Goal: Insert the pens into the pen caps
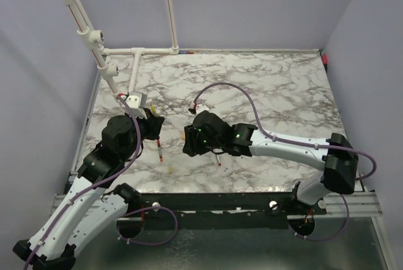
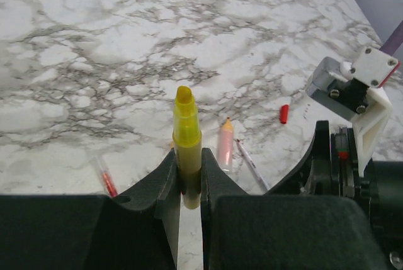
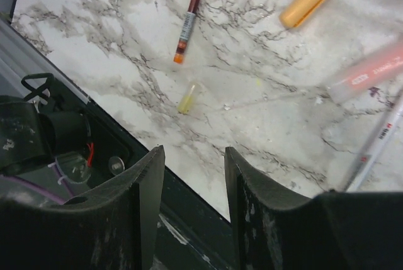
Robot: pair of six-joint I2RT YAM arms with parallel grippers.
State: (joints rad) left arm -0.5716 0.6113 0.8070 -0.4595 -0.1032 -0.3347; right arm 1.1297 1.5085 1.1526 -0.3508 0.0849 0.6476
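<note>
While your left gripper [image 2: 187,170] pinches an uncapped yellow pen [image 2: 187,119], your right gripper [image 3: 194,201] hangs spread and empty over the bench [image 3: 252,112]. The red pen [image 3: 191,12] and orange cap [image 3: 303,5] lie apart, so nothing looks capped yet.

You are in a robot lab, not a home. Your left arm [image 1: 94,175] and right arm [image 1: 296,147] are fixed side by side at the near edge of a table [image 1: 283,81] with a marble-look top, by bare metal rails [image 1: 362,204]. Plain pale purple walls [image 1: 252,5] stand close around it, far beyond the jaws and off to both sides. A frame of white plastic pipes [image 1: 94,37] rises past the jaws of your left gripper [image 2: 189,169]. Purple cables [image 1: 236,87] loop off the arms.
</note>
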